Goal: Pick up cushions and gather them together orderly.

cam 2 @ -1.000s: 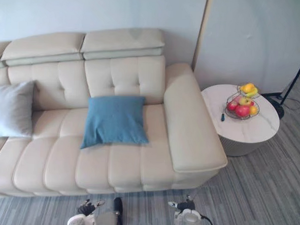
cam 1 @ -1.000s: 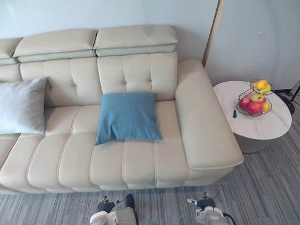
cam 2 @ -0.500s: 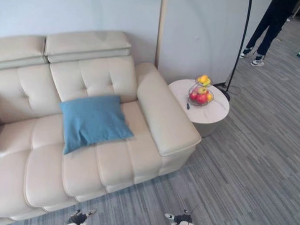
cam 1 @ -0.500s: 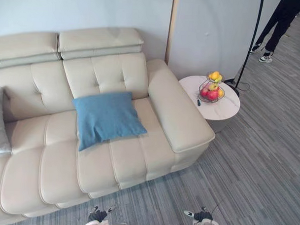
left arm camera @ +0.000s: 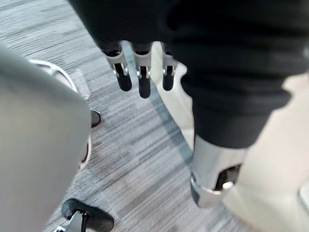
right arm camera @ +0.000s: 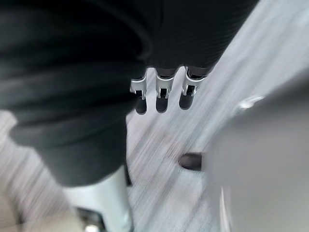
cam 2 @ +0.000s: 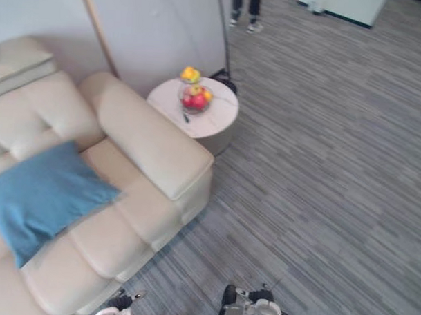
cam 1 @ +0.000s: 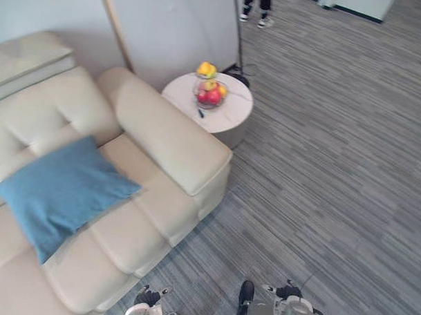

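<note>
A blue cushion (cam 1: pixel 57 192) lies tilted on the seat of the cream sofa (cam 1: pixel 166 139), leaning toward its backrest. Both hands hang low over the grey striped carpet in front of the sofa, apart from the cushion. My left hand (left arm camera: pixel 144 79) has straight fingers and holds nothing; it shows at the lower edge of the left eye view (cam 1: pixel 147 296). Its wrist view shows the sofa's front just past the thumb. My right hand (right arm camera: pixel 161 96) is open too, empty, over bare floor, also at the lower edge (cam 1: pixel 287 293).
A round white side table (cam 1: pixel 234 106) stands by the sofa's armrest, carrying a wire fruit basket (cam 1: pixel 209 92) and a small dark object. A thin black lamp pole (cam 1: pixel 237 34) rises behind it. A person's shoes (cam 1: pixel 255 19) show at the far edge. Open carpet spreads to the right.
The camera has swung to the right: the sofa and blue cushion slid left in view, the grey cushion passed out of frame, and more carpet shows. The hands still hang low.
</note>
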